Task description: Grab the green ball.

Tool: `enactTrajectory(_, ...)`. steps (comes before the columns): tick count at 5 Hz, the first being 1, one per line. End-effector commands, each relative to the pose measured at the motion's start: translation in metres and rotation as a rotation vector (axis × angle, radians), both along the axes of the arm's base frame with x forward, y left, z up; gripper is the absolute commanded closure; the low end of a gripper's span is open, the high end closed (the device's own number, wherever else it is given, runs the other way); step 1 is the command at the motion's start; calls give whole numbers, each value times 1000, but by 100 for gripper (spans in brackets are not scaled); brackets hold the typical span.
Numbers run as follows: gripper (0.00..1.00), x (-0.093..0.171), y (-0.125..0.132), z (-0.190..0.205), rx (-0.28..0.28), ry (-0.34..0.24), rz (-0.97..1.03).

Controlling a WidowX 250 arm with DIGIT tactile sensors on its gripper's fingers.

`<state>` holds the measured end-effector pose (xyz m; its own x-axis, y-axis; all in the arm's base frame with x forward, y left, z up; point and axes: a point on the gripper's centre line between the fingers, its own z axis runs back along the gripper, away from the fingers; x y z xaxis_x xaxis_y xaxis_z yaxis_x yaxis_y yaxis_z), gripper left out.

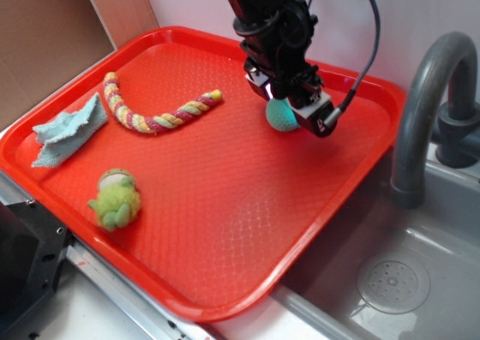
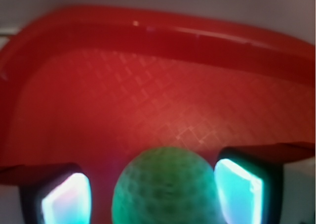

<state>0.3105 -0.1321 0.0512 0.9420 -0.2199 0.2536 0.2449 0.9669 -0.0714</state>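
Observation:
The green ball (image 1: 280, 115), a teal-green dimpled sphere, lies on the red tray (image 1: 225, 190) near its far right corner. My gripper (image 1: 289, 104) is lowered over it, with one finger on each side. In the wrist view the ball (image 2: 165, 189) sits between the two fingers (image 2: 66, 201). There is a clear gap on the left, and the right finger is close to or touching the ball. The jaws stand open around the ball. The tray's far rim (image 2: 148, 31) shows behind it.
On the tray lie a striped rope toy (image 1: 161, 115), a light blue cloth (image 1: 71, 130) and a fuzzy yellow-green plush toy (image 1: 115, 197). A grey faucet (image 1: 420, 115) and sink (image 1: 390, 280) stand to the right. A cardboard wall (image 1: 45, 32) stands at the back left.

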Motion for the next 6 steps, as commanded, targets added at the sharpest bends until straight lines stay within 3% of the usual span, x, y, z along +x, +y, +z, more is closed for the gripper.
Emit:
enactTrajectory(1,43,-5,5,-8,67,25,-4)
enactTrajectory(2,100,-10,3,-3,55,10,-2)
enactTrajectory(3,100,-13,4,13,55,-5,21)
enactTrajectory(4,100,-16,32,59,74,14,271)
enactTrajectory(5,100,-31,46,107,68,-14,376)
enactTrajectory(6,100,-72,61,142,23,43,421)
